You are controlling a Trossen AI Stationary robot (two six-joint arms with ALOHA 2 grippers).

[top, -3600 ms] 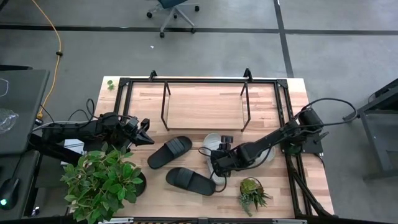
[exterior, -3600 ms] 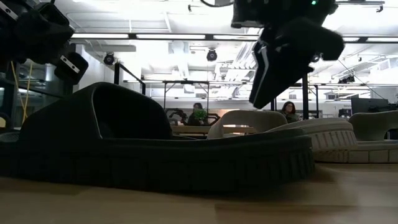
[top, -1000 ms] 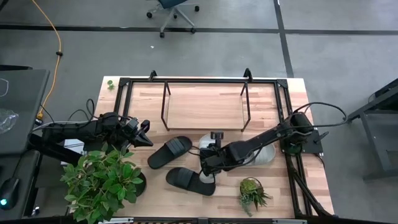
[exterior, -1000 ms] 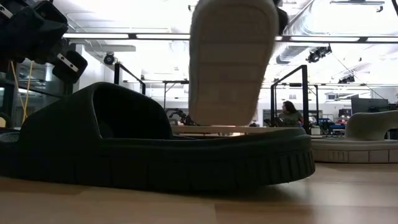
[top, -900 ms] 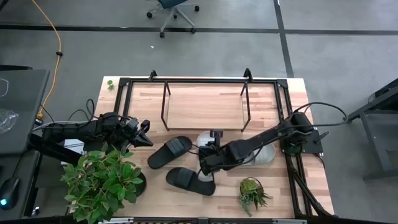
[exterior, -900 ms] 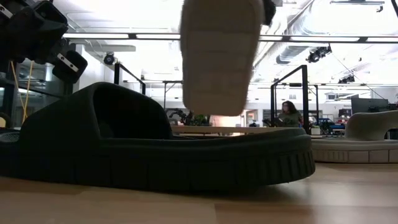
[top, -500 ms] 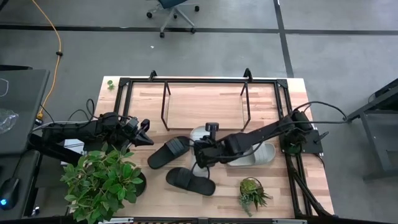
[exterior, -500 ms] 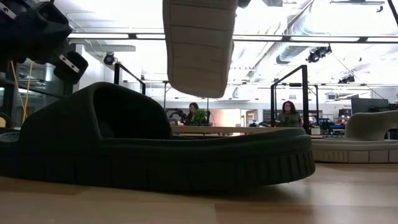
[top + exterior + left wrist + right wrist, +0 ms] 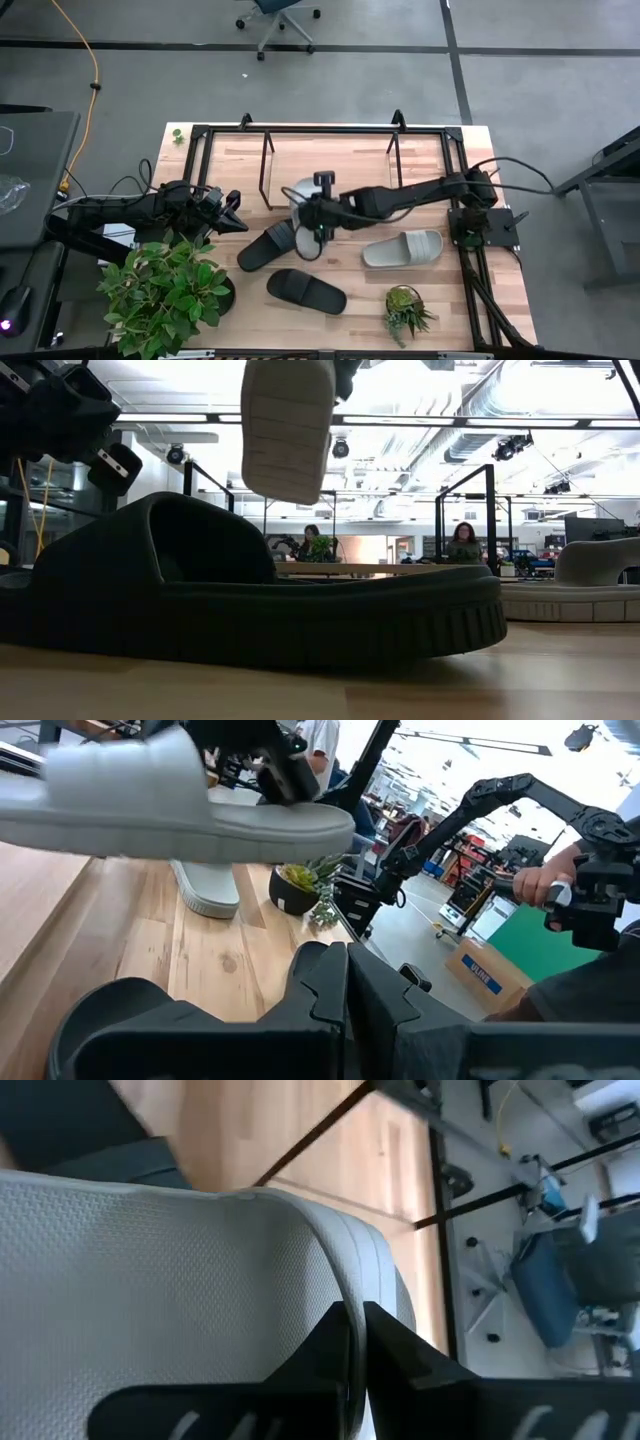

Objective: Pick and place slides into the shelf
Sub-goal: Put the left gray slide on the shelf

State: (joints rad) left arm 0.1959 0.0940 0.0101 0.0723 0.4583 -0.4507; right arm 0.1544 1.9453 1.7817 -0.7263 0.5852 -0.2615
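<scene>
My right gripper (image 9: 312, 212) reaches in from the table's right and is shut on a light grey slide (image 9: 297, 195), held in the air at the near left corner of the shelf (image 9: 263, 170). In the low view the slide's ribbed sole (image 9: 288, 425) hangs high above a black slide (image 9: 250, 590). The second grey slide (image 9: 402, 248) lies sole-down at the right. Two black slides (image 9: 274, 245) (image 9: 306, 290) lie flat nearer the front. My left gripper (image 9: 232, 212) waits shut at the left, touching nothing. My right gripper pinches the grey slide on its upper side, by the rim of its sole, between its two fingers (image 9: 330, 1342). The fingers slant down from the table's right. They cover the exact spot. The slide is lifted clear of the table and tilted, its sole toward the near edge.
A large leafy plant (image 9: 165, 290) stands at the front left, and a small potted plant (image 9: 405, 310) at the front right. A black tube frame (image 9: 330, 129) runs round the table's far part. People sit in the room beyond (image 9: 464, 538).
My right gripper has carried the grey slide up and toward the table's far left, from where it lay right of the black slides to the shelf's near left corner. The slide has turned about with the wrist and is now clear of the table.
</scene>
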